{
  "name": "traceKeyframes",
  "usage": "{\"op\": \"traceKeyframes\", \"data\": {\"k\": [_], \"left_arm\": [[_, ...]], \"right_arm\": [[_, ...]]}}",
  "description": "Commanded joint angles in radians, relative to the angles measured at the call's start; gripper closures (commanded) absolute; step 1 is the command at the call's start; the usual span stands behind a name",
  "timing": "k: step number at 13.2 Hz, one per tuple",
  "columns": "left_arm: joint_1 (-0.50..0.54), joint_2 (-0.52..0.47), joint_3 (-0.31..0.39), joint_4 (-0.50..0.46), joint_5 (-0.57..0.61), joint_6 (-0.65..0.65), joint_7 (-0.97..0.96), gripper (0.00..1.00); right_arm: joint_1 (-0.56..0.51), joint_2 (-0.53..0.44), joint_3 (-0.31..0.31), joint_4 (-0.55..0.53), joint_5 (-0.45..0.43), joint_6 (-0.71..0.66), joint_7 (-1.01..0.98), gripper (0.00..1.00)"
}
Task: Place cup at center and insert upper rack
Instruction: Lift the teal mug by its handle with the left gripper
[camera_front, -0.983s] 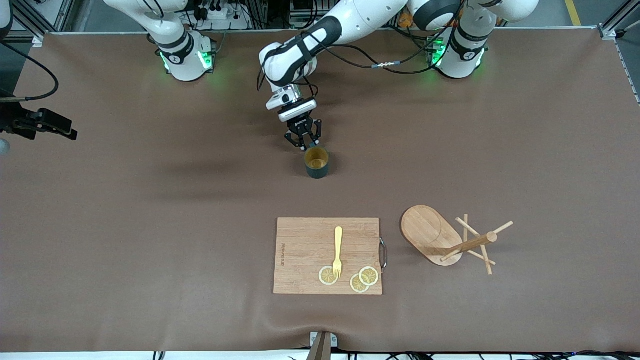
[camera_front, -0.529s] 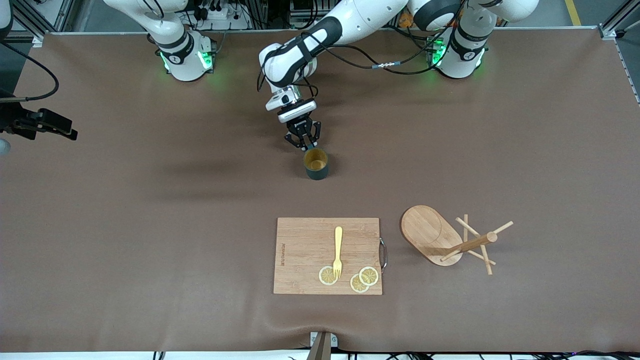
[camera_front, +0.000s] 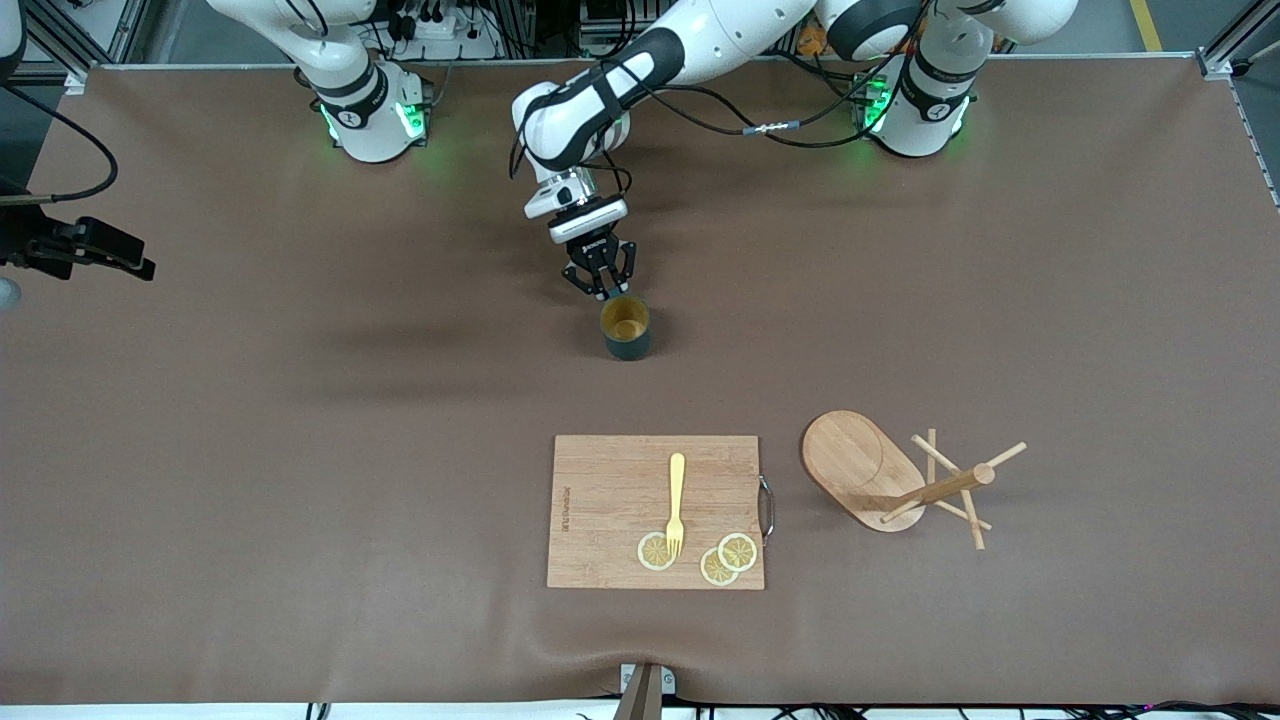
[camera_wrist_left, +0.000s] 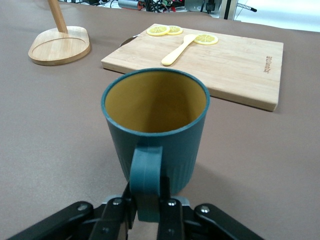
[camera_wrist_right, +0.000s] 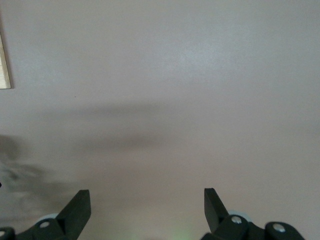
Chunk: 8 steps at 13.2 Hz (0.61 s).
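Observation:
The cup (camera_front: 625, 328), dark teal with a yellowish inside, stands upright on the brown table cover near the middle of the table. My left gripper (camera_front: 606, 292) is shut on its loop handle (camera_wrist_left: 146, 175), with a black finger on each side of it (camera_wrist_left: 146, 212). The upper rack (camera_front: 868, 472), a wooden mug tree, stands upright beside the cutting board, toward the left arm's end; its oval base (camera_wrist_left: 60, 46) also shows in the left wrist view. My right gripper (camera_wrist_right: 145, 210) waits open over bare table cover.
A rectangular wooden cutting board (camera_front: 600, 500) lies nearer to the front camera than the cup. It carries a yellow fork (camera_front: 676, 500) and three lemon slices (camera_front: 728, 558). A dark gripper-like shape (camera_front: 110, 252) hangs at the right arm's end of the table.
The left gripper's fingers have closed on the cup's handle. Gripper and cup have shifted slightly toward the right arm's end. The right arm has not moved.

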Motion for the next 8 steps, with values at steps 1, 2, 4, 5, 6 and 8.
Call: {"op": "traceKeyframes", "data": {"k": [1,2,4,5,6,8], "left_arm": [[-0.002,-0.036,0.001,0.024,-0.052,-0.001,0.051,1.0],[0.001,-0.049,-0.002,0.026,-0.059,-0.001,0.06,1.0],[0.002,-0.059,-0.002,0.062,-0.107,-0.001,0.088,1.0],[0.002,-0.061,-0.002,0.088,-0.134,-0.001,0.093,1.0],[0.004,-0.069,-0.002,0.095,-0.148,-0.001,0.093,1.0],[0.007,-0.082,-0.002,0.096,-0.171,-0.001,0.102,1.0]], "right_arm": [[-0.021,-0.009,0.018,-0.006,-0.002,-0.001,-0.001,0.0],[-0.023,-0.009,0.018,-0.006,-0.002,-0.001,-0.001,0.0],[-0.023,-0.009,0.018,-0.006,-0.002,-0.001,0.0,0.0],[-0.023,-0.009,0.018,-0.006,-0.002,-0.001,0.0,0.0],[-0.023,-0.009,0.018,-0.006,-0.002,-0.001,0.0,0.0],[-0.023,-0.009,0.018,-0.006,-0.002,-0.001,0.0,0.0]]}}
